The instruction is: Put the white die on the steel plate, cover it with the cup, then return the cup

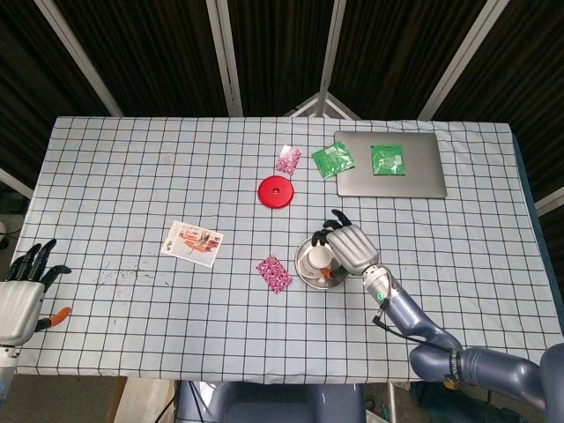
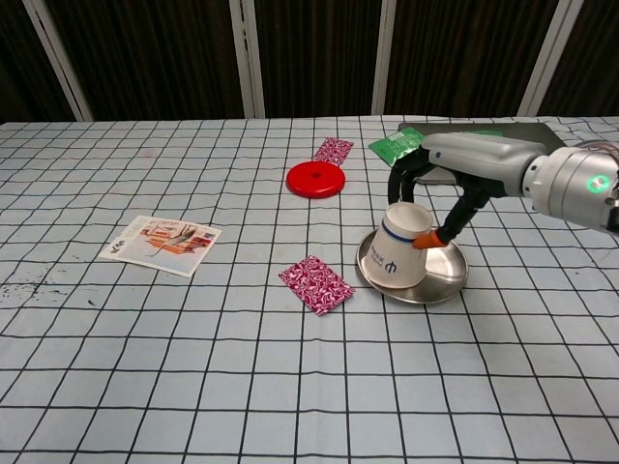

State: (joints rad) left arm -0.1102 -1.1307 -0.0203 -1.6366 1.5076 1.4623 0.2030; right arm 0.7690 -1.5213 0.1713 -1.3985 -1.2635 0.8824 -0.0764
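Note:
My right hand (image 2: 433, 193) grips a white paper cup (image 2: 397, 249) turned mouth down and tilted over the steel plate (image 2: 447, 280). In the head view the same right hand (image 1: 348, 247) covers little of the cup (image 1: 318, 259) and the plate (image 1: 304, 261). The white die is hidden; I cannot tell whether it lies under the cup. My left hand (image 1: 22, 291) hangs off the table's near left corner, fingers spread, holding nothing.
A red disc (image 1: 276, 191) lies behind the plate. Two pink patterned packets (image 1: 274, 273) (image 1: 288, 159), a printed card (image 1: 192, 243), a grey laptop (image 1: 390, 165) with a green packet (image 1: 387, 159) on it, and another green packet (image 1: 332, 159) lie around.

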